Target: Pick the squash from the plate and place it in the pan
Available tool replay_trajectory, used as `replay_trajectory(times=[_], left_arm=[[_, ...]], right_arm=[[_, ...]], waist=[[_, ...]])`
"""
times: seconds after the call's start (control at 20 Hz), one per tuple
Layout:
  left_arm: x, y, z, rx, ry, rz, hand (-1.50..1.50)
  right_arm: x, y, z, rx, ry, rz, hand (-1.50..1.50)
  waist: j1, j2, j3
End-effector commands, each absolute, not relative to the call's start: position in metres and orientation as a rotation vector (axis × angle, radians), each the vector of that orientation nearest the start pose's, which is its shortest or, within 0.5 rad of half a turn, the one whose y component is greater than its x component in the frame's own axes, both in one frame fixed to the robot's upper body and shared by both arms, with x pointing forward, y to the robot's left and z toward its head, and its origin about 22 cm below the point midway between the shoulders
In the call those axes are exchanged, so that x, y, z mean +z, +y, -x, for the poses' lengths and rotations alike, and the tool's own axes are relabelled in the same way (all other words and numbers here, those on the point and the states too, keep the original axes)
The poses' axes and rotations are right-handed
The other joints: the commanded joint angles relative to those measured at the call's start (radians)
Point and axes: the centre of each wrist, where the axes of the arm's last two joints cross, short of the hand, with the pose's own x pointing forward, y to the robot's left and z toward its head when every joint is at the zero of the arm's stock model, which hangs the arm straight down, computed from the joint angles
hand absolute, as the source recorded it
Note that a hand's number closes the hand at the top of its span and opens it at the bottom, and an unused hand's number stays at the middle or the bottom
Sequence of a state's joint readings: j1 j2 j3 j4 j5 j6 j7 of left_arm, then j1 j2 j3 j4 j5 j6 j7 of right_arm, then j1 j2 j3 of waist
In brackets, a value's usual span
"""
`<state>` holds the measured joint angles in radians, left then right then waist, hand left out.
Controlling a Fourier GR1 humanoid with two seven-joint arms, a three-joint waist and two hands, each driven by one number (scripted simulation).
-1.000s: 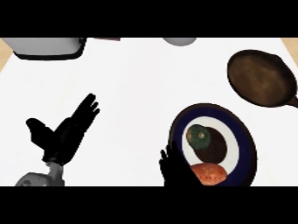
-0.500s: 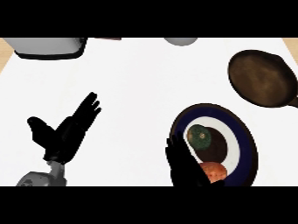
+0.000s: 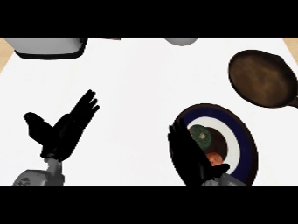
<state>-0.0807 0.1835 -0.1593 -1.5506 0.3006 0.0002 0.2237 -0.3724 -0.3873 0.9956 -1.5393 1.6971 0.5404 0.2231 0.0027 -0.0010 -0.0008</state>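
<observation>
The dark green squash point(image 3: 202, 134) lies on a round plate point(image 3: 247, 139) with a dark blue rim, at the lower right of the head view. My right hand point(image 3: 188, 155) is open over the plate's left side, its straight fingers pointing up beside the squash and hiding that part of the rim. The dark brown pan point(image 3: 263, 77) sits beyond the plate at the upper right, handle toward the right edge. At the lower left, my left hand point(image 3: 64, 129) rests open on the white counter, fingers up.
A reddish-orange round item point(image 3: 217, 158) lies on the plate just below the squash, partly behind my right hand. A grey-white container point(image 3: 45, 46) stands at the back left. A pale object point(image 3: 180, 40) stands at the back centre.
My right hand has moved forward from the lower edge over the plate's left side, closer to the squash. The left hand has hardly shifted.
</observation>
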Motion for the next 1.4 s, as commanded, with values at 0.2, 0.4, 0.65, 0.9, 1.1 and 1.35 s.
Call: replay_trajectory(times=[0.2,0.4,0.65,0.9,1.1,1.35], left_arm=[[0.016,0.225,-0.245,-0.086,-1.364,0.222,0.0],[0.017,0.223,-0.26,-0.085,-1.366,0.228,0.0],[0.012,0.22,-0.268,-0.082,-1.373,0.224,0.0],[0.015,0.23,-0.253,-0.056,-1.371,0.187,0.0],[0.009,0.225,-0.246,-0.039,-1.356,0.22,0.0],[0.018,0.222,-0.253,-0.074,-1.358,0.224,0.0]], right_arm=[[-0.021,-0.139,-0.236,2.483,-0.896,1.362,1.5],[-0.008,-0.117,-0.255,2.577,-1.053,1.373,1.5],[-0.01,-0.115,-0.26,2.63,-1.082,1.434,1.5],[-0.007,-0.126,-0.262,1.745,-0.998,1.027,1.5],[-0.001,-0.127,-0.264,1.376,-0.953,0.933,1.5],[0.044,-0.121,-0.277,1.026,-1.172,1.191,1.5]], waist=[[0.002,0.001,0.001],[0.009,0.002,0.001],[0.001,0.002,0.001],[-0.06,0.009,0.011],[-0.028,0.003,0.005],[-0.004,-0.001,0.002]])
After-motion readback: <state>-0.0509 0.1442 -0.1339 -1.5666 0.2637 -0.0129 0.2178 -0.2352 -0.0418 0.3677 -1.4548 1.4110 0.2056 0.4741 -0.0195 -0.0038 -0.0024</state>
